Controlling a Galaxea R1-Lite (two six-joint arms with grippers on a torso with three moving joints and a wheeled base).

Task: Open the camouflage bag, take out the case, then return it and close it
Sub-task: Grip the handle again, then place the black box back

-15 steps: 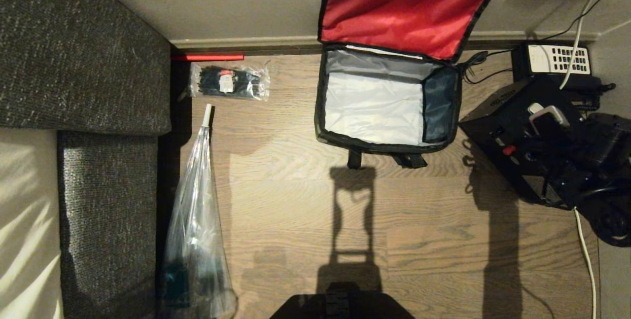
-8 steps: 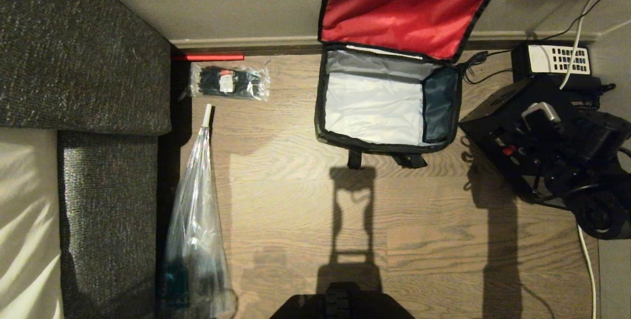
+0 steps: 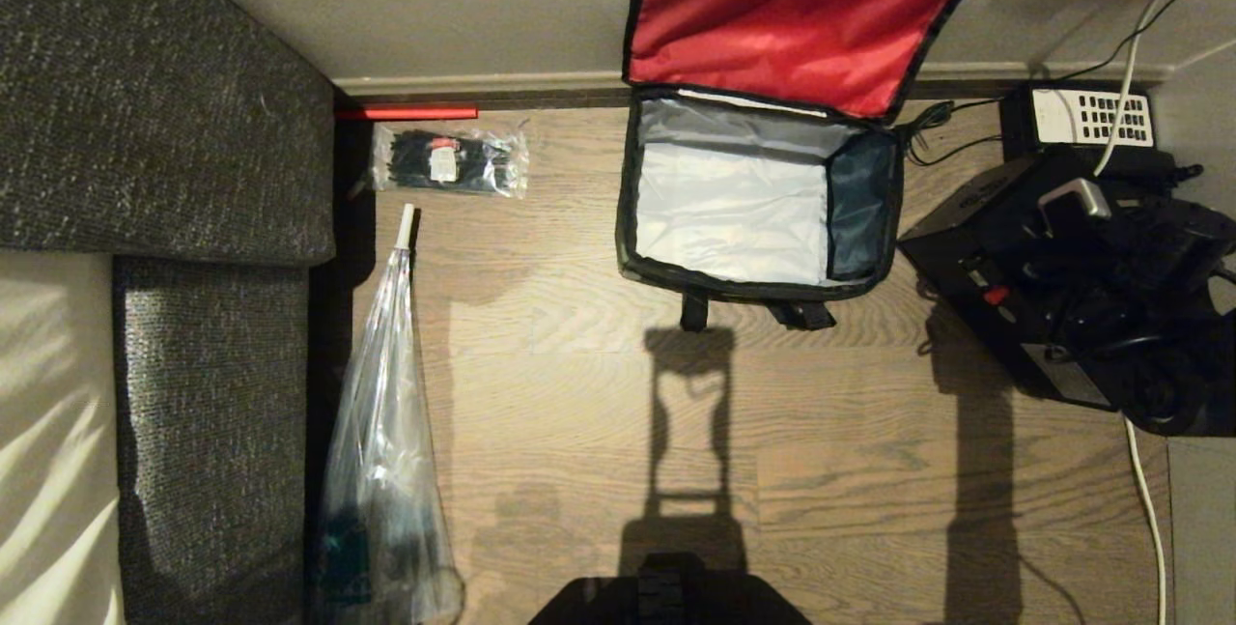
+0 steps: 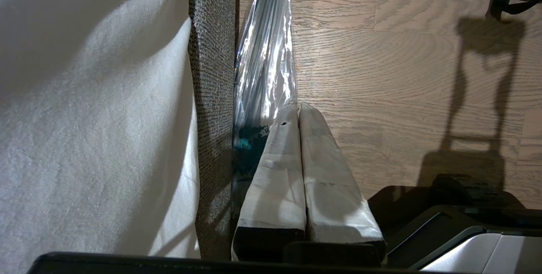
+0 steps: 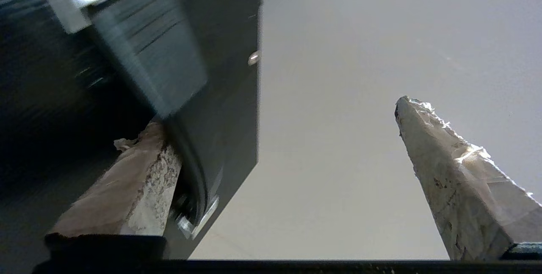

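The camouflage bag [image 3: 753, 285] stands open on the wood floor, and nothing lies on its pale lining. Its red-lined lid [image 3: 792, 16] leans back against the wall. The black case [image 3: 975, 229] lies on the floor just right of the bag, its red latch button [image 3: 996, 295] facing the bag. My right gripper [image 3: 1081, 219] is over the case and open. In the right wrist view the right gripper [image 5: 279, 113] has one finger [image 5: 139, 181] against the case [image 5: 211, 96] and the other finger well apart from it. My left gripper [image 4: 299, 109] is shut and empty, parked low beside the sofa.
A black telephone [image 3: 1091, 116] with cables sits by the wall behind the case. A packet of cable ties [image 3: 449, 161] and a long clear folded umbrella [image 3: 386, 432] lie left of the bag, along the grey sofa [image 3: 164, 94]. A white cable [image 3: 1149, 499] runs down the right.
My right arm has shifted over the case, its visible finger moving toward the wall. The case's near end now shows a grey face. The bag has not moved.
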